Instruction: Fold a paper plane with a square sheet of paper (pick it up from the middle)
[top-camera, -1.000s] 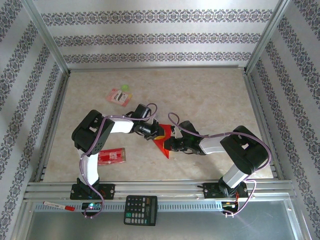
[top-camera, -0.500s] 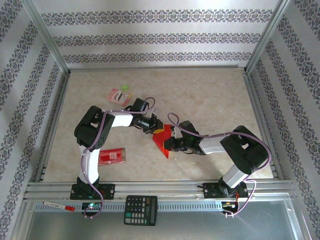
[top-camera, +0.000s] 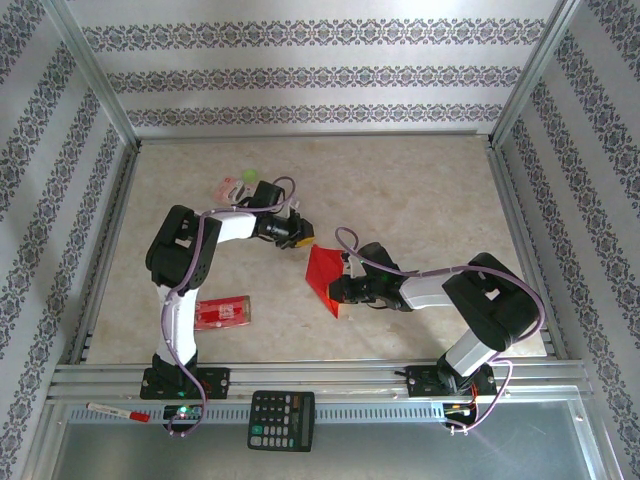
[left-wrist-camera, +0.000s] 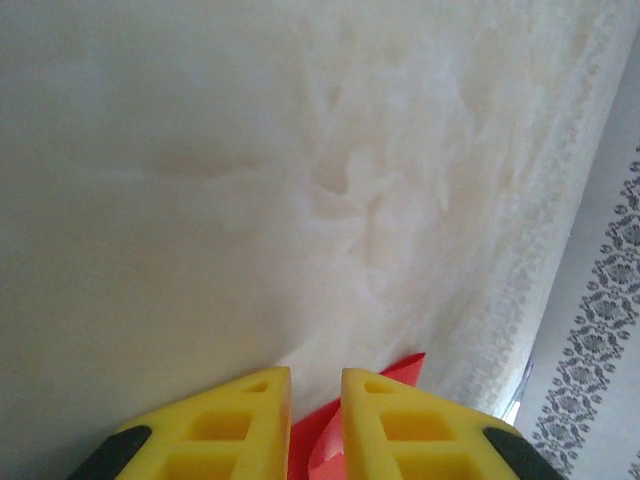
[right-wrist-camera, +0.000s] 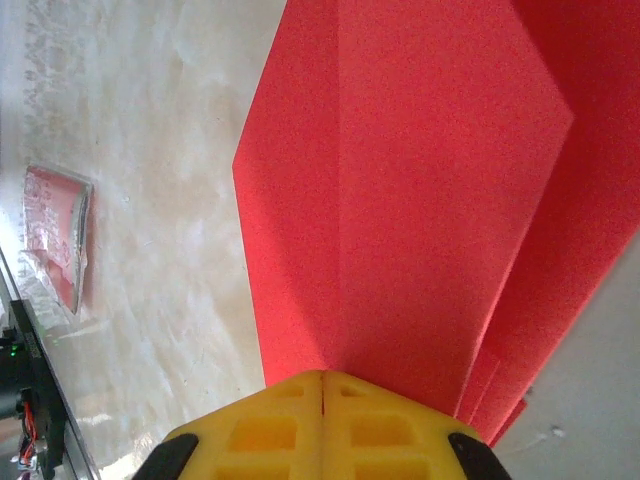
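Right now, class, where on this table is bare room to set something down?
Bare: the table at far right, between back wall and right arm. Crowded: the middle, where left gripper and right gripper flank the folded red paper, and the left, by the red packet.

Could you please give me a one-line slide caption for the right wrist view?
Right tool shut on the folded red paper, a red packet lying on the beige table alongside.

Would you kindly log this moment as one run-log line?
phase: mid-fold | red paper: creased, on table | right fingers: shut on red paper | left fingers: slightly open beside its edge
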